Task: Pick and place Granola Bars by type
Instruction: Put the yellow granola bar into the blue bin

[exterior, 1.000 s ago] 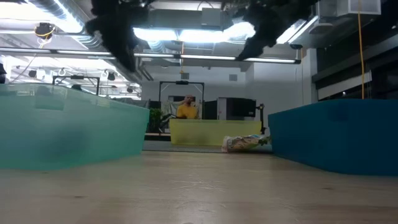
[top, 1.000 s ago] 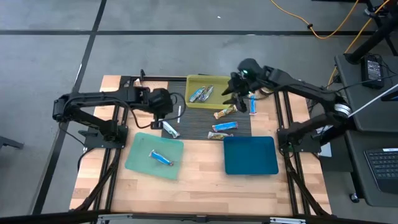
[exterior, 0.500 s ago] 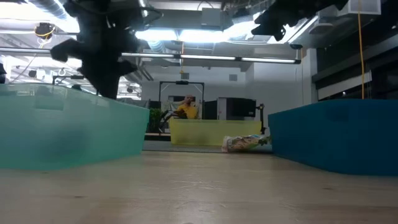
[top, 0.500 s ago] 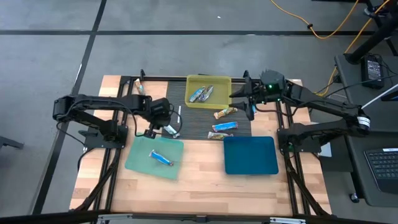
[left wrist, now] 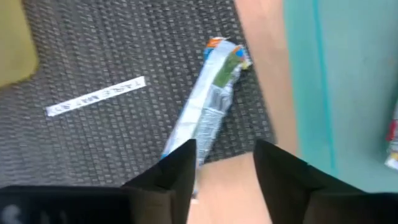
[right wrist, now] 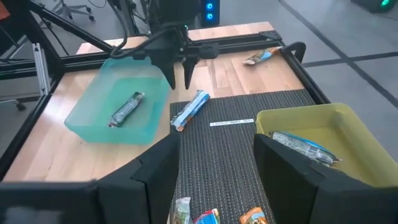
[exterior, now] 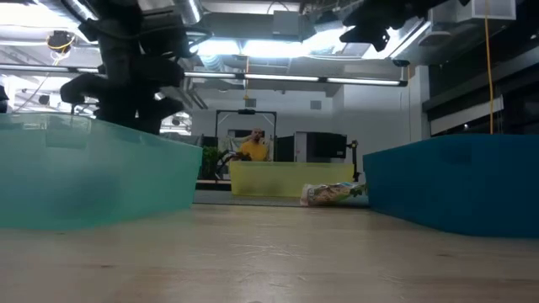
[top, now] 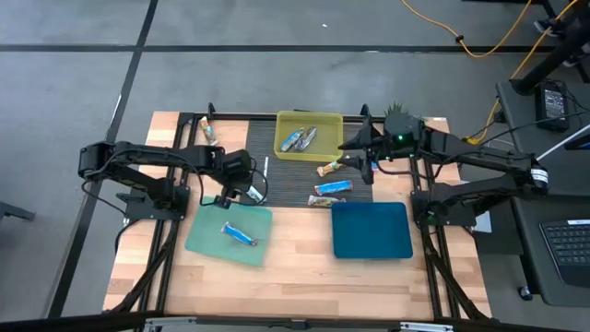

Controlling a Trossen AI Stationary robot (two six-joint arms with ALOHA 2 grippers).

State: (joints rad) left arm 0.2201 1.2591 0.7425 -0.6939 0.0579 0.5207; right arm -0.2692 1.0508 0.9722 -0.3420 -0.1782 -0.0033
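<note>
A silvery-blue granola bar (left wrist: 208,106) lies flat at the near left corner of the black mat (top: 277,180). My left gripper (left wrist: 224,168) points down, open, just above the bar's end toward the table's left edge; the bar lies by one finger (left wrist: 180,168), not between the two. Seen from the right wrist, this gripper (right wrist: 179,78) stands by the light teal tray (right wrist: 93,118), which holds one bar (right wrist: 126,107). My right gripper (right wrist: 214,168) hangs open with nothing between its fingers, over the mat's right side, high above the loose bars (top: 332,188).
The yellow tray (top: 330,118) at the far side holds two or three bars (top: 300,138). A dark blue tray (top: 371,231) sits near right. A thin white stick (left wrist: 96,96) lies on the mat, and one bar (top: 207,129) lies at the far left. Bare wood fills the table's near part.
My left gripper has come down over the silvery-blue bar's end and rolled a little; the bar has stayed where it lay. My right gripper has risen a little and turned, staying close by the yellow tray.
</note>
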